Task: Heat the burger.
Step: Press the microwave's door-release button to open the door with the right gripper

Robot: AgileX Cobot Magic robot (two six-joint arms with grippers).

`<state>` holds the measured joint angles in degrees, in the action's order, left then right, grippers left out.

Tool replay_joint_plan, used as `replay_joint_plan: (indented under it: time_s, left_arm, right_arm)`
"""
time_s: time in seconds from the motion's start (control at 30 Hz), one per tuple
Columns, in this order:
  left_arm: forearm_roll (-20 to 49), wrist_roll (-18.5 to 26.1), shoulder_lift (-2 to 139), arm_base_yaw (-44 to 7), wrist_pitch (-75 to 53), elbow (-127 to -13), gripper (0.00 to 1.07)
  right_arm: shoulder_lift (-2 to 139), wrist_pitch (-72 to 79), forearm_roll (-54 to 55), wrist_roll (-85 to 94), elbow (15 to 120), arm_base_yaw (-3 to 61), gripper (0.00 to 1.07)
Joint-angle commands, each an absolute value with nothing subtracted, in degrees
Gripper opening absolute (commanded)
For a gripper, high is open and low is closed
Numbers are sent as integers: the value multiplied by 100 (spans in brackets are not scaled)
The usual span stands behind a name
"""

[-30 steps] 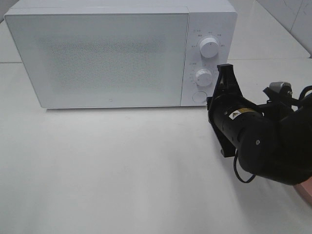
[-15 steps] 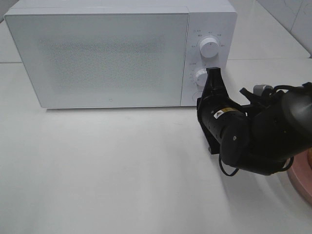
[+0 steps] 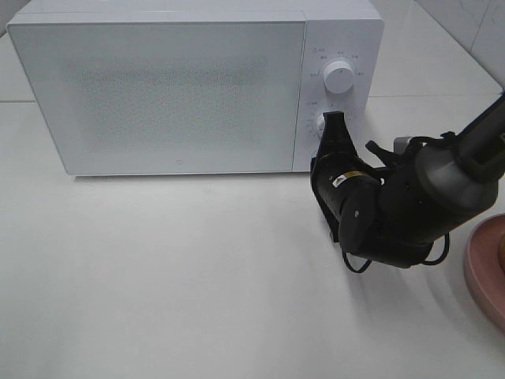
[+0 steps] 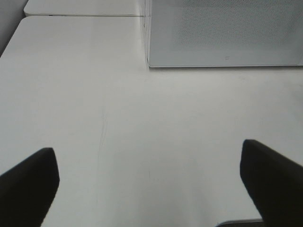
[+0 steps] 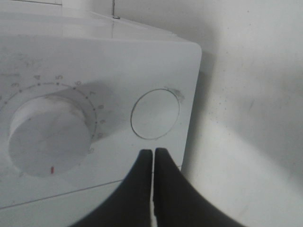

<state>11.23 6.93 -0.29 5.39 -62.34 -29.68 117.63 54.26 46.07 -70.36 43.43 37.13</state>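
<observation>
The white microwave [image 3: 173, 87] stands at the back of the table with its door closed. My right gripper [image 3: 334, 120] is shut with nothing in it, and its tip is up against the control panel, over the lower dial. In the right wrist view its fingertips [image 5: 154, 152] sit just beside the round button [image 5: 155, 113], with the lower dial [image 5: 49, 135] further along the panel. My left gripper [image 4: 151, 189] is open over bare table near the microwave's front left corner [image 4: 149, 64]. The burger does not clearly show; a tan sliver [image 3: 500, 251] sits cut off at the right edge.
A pink plate [image 3: 483, 272] lies at the right edge of the table, partly out of frame. The upper dial [image 3: 339, 76] is uncovered above the right gripper. The right arm's black body [image 3: 394, 209] takes up the table's right middle. The table is white.
The right arm has swung left and in toward the microwave's control panel, with its shut tip now over the lower dial. More of the pink plate shows.
</observation>
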Motion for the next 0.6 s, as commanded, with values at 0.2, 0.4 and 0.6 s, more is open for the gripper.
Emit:
replay_joint_plan:
  time_s: [0.2,0.4,0.6]
  left_arm:
    - [1123,693,-126,504,-6148,-2962,96]
    - [1123,693,-126,504,-6148,-2962,96]
    - [1123,693,-126,504,-6148,-2962,96]
  right_arm:
    - [11895,5397,4446,-6916,4629,3598,0]
    - [11992,5409,4440,-6881,4698,3518,0]
    - [12003,5449,4446,-6881,4721,3398,0]
